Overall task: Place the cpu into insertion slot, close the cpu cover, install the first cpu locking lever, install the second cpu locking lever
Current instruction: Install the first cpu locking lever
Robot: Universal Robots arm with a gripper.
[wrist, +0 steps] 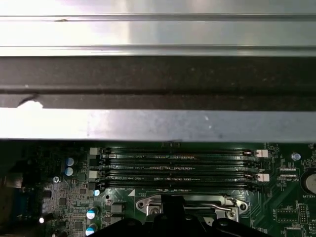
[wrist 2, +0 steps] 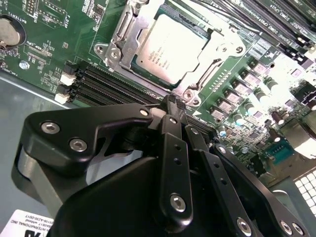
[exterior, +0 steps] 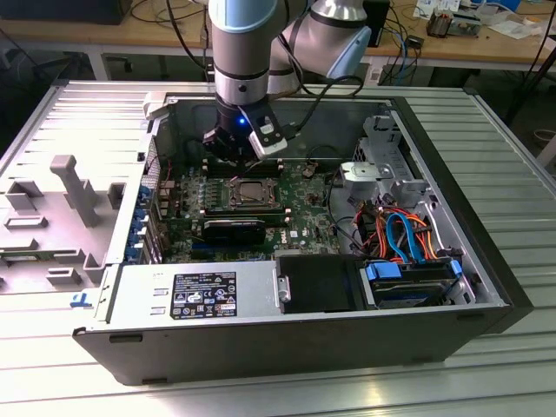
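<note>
Already the cpu point(wrist 2: 170, 49) sits in the insertion slot point(wrist 2: 129, 74) under the closed cpu cover point(wrist 2: 118, 47), while the gripper point(wrist 2: 170, 106), fingers together and empty, hovers beside it.

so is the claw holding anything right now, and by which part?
Nothing held. The claw is pinched shut and empty, its tip down by the edge of the cpu cover over the seated cpu.

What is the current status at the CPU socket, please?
Gripper shut, empty, fingers at the socket's edge beside the memory slots. Cpu seated in insertion slot, cpu cover down over it. No obstruction visible.
</note>
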